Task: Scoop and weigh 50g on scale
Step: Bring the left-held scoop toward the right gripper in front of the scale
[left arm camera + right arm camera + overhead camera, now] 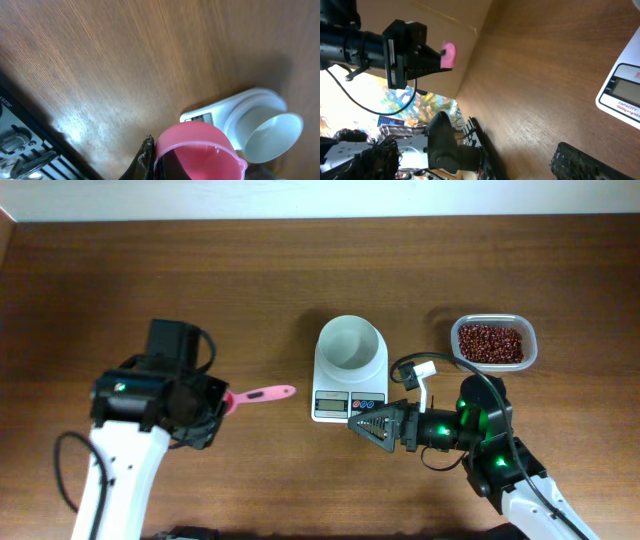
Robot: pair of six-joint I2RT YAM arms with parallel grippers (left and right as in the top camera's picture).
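Observation:
The scale [347, 400] stands mid-table with its round white bowl [350, 345] on top; the bowl looks empty. The beans [490, 342] fill a clear tub [532, 352] at the right. My left gripper [222, 404] is shut on a pink measuring spoon [268, 393], which points right toward the scale and stops short of it. In the left wrist view the spoon's cup [200, 150] looks empty, with the scale [220, 111] and the bowl [272, 131] beyond it. My right gripper [364, 423] is open just in front of the scale, with nothing in it. One corner of the scale [625, 92] shows in the right wrist view.
Brown wooden table [200, 280] all around. The right arm [480, 442] lies between the tub and the table's front edge. The left arm [130, 440] comes up from the front left. A cable [420, 370] loops beside the scale's right side.

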